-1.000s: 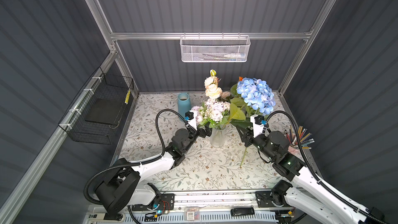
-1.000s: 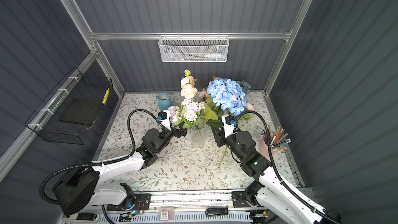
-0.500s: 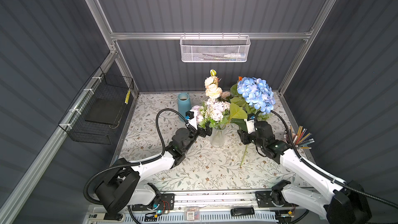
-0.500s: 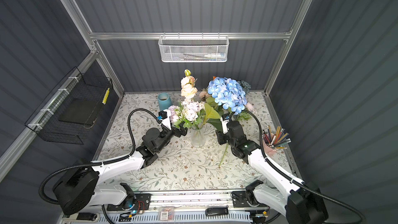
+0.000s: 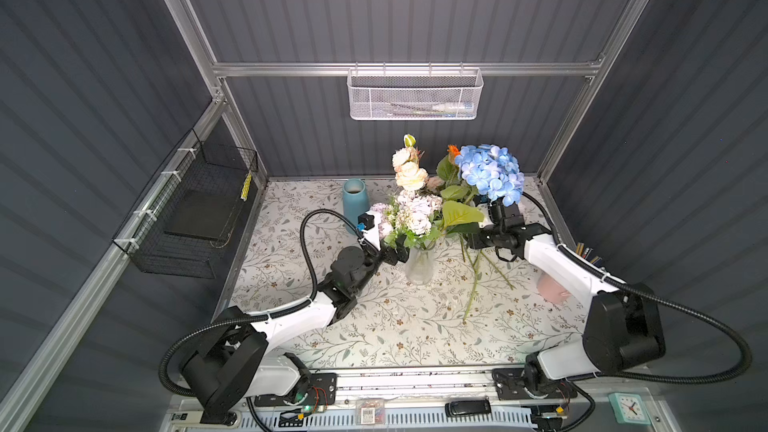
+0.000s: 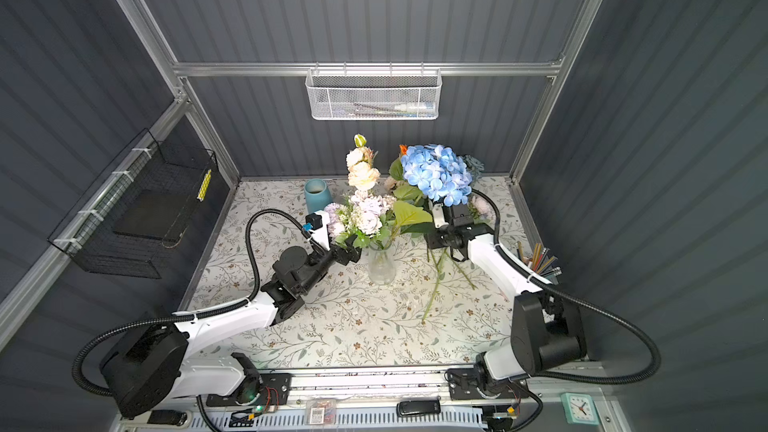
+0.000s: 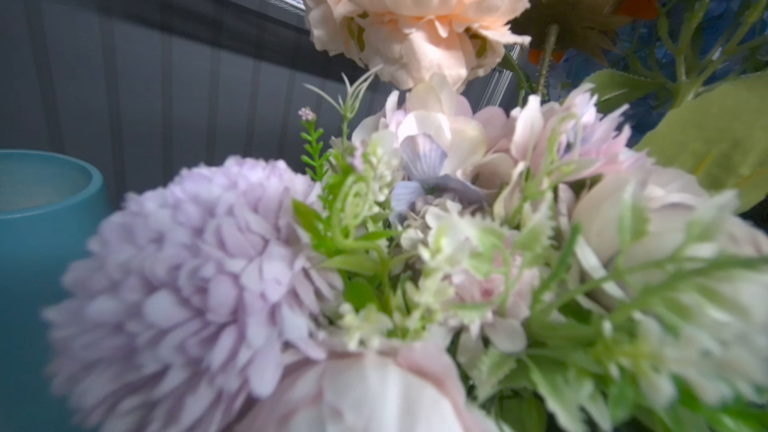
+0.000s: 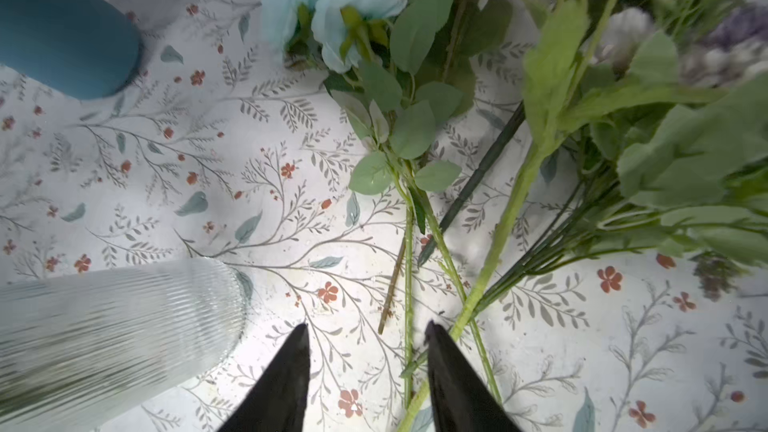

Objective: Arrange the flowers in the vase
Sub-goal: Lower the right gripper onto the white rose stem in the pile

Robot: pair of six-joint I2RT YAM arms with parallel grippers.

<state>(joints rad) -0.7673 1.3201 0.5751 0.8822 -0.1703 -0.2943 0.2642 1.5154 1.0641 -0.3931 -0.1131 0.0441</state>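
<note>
Right gripper [image 8: 366,326] open over loose stems [image 8: 500,243]

Right wrist view only: jaws half-spread, empty, one thin stem [image 8: 408,268] passing between the tips. Top views: left gripper [image 5: 395,252] spread wide just beside glass vase [image 5: 419,270], tips buried under bouquet [image 5: 415,214] leaves. Blue hydrangea [image 5: 490,172] further back; right tips unseen from above

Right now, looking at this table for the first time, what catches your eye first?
The big blue hydrangea head stands out, towards the back right of the table. Next comes the clear glass vase in the middle, crowded with lilac and cream flowers, with a teal vase behind it on the left.
</note>
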